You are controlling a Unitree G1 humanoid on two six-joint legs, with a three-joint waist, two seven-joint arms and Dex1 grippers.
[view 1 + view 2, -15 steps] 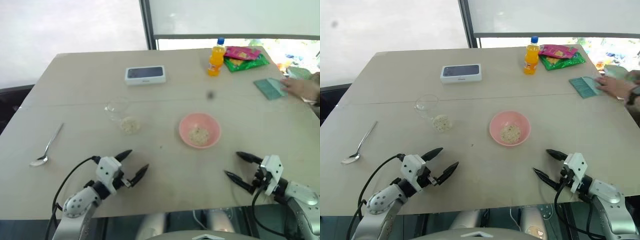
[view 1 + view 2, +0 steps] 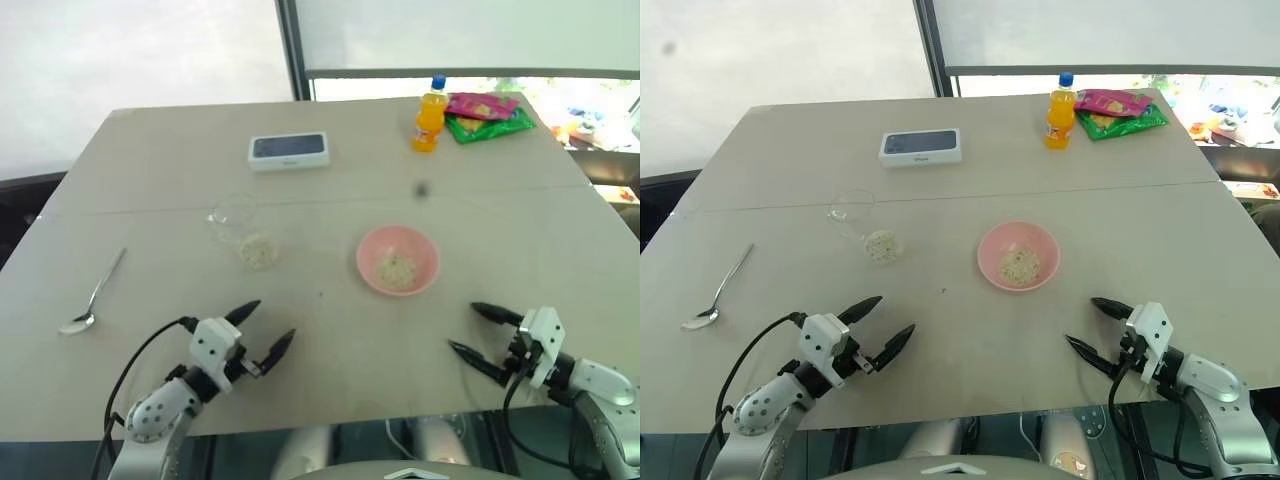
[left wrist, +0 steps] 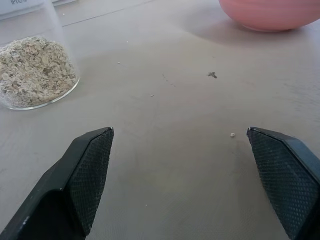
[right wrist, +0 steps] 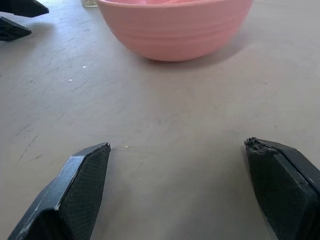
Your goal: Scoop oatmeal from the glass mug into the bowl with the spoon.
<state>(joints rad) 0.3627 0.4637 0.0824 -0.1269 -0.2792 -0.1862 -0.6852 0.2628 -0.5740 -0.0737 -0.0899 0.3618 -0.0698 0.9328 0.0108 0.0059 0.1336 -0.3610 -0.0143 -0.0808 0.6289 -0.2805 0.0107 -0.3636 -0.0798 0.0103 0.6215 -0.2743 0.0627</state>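
Note:
The glass mug [image 2: 240,228] stands upright left of the table's middle, with oatmeal [image 3: 35,70] lying in its bottom. To its right sits the pink bowl [image 2: 397,260], which holds a small heap of oat flakes [image 2: 398,269]. The spoon [image 2: 92,296] lies flat near the table's left edge, its bowl toward me. My left gripper [image 2: 275,319] rests open and empty on the table near its front edge, in front of the mug. At the near right, my right gripper [image 2: 463,327] is also open and empty, pointing toward the bowl [image 4: 175,30].
A white box with a dark top [image 2: 289,149] lies behind the mug. An orange drink bottle [image 2: 432,115] and bright snack packets [image 2: 490,114] stand at the far right corner. A seam runs across the table [image 2: 150,206].
The person's hand and the teal item it touched at the table's right edge have gone from view. Both grippers stay where they were, open.

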